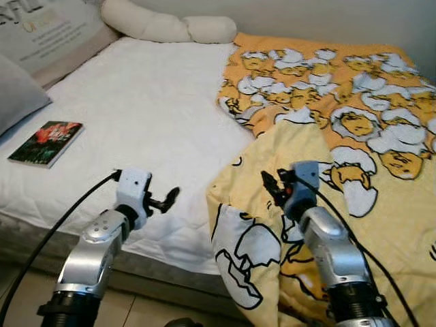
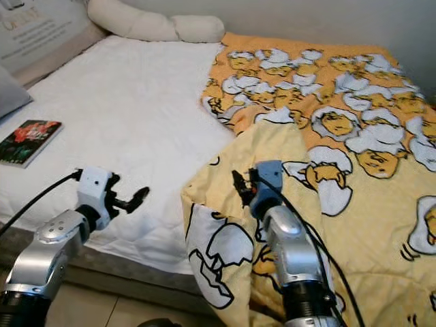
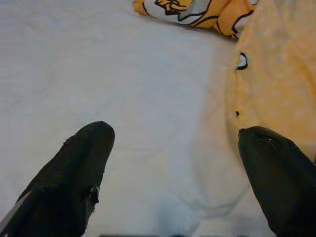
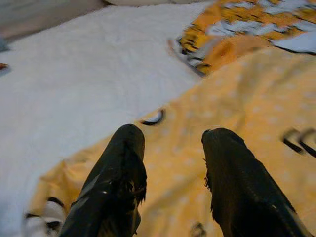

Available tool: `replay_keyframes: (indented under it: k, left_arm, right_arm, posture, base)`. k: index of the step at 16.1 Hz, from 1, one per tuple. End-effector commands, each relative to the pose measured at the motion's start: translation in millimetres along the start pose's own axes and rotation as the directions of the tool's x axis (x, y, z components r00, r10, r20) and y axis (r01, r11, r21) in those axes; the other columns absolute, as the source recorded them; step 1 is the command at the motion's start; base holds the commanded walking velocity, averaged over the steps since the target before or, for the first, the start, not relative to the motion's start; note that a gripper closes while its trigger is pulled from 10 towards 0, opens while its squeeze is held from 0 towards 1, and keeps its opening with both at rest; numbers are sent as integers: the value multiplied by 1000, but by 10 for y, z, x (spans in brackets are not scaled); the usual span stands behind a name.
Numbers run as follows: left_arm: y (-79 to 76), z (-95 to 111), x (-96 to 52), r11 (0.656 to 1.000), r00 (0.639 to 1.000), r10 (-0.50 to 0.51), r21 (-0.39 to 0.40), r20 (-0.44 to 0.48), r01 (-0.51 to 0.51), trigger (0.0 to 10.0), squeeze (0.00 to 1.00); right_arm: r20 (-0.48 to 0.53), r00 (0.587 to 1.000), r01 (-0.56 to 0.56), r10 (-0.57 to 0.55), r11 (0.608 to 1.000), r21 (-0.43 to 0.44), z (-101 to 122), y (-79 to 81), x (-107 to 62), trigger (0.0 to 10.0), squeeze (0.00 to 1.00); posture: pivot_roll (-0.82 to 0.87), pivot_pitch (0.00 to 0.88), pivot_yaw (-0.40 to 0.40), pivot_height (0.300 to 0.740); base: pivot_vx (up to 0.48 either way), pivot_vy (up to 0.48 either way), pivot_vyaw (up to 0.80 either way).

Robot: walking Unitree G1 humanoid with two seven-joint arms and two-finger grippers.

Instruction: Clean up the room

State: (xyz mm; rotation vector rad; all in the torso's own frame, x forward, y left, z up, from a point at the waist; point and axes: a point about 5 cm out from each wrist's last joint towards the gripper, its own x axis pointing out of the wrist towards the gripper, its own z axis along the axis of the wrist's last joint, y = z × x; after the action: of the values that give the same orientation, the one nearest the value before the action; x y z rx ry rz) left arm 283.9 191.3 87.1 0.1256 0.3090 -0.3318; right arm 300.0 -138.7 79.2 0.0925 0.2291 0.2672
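A yellow blanket [image 1: 354, 122] printed with cartoon eggs covers the right half of the bed, and its near corner [image 1: 272, 231] is folded back, pale side up. My right gripper [image 1: 272, 185] hovers just over that folded part, open, with the cloth under its fingers [image 4: 129, 148] and nothing held. To the left, my left gripper [image 1: 167, 199] is open over the bare white sheet [image 1: 150, 109] near the bed's front edge; the blanket's edge [image 3: 266, 74] lies beside one finger. A book [image 1: 46, 142] with a red and green cover lies on the sheet at the far left.
A grey pillow [image 1: 17, 92] and a printed cushion [image 1: 48, 34] lean at the left side of the bed. A long white pillow [image 1: 170, 26] lies along the wall. The mattress edge [image 1: 157, 276] and tiled floor [image 1: 27, 293] are below my arms.
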Motion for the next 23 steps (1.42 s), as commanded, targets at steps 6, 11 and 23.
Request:
replay_keyframes:
  k: [6,11,23]
  left_arm:
    - [75,116,40,998,997,65,13,43,-66,10000,0]
    - [81,112,50,997,996,76,14,46,-77,10000,0]
    - [94,108,46,997,996,74,19,45,-75,10000,0]
  right_arm:
    - [7,995,99,-99,995,23,14,-162,-3,10000,0]
    - [6,995,99,-99,995,24,2,-147,8,10000,0]
    - [16,998,57,-56,998,-25,8,-100,13,10000,0]
  posture:
    - [76,0,49,740]
    - [75,0,48,740]
    - [77,0,48,740]
  base:
    - [0,277,-365]
    - [0,278,-700]
    - [0,277,-464]
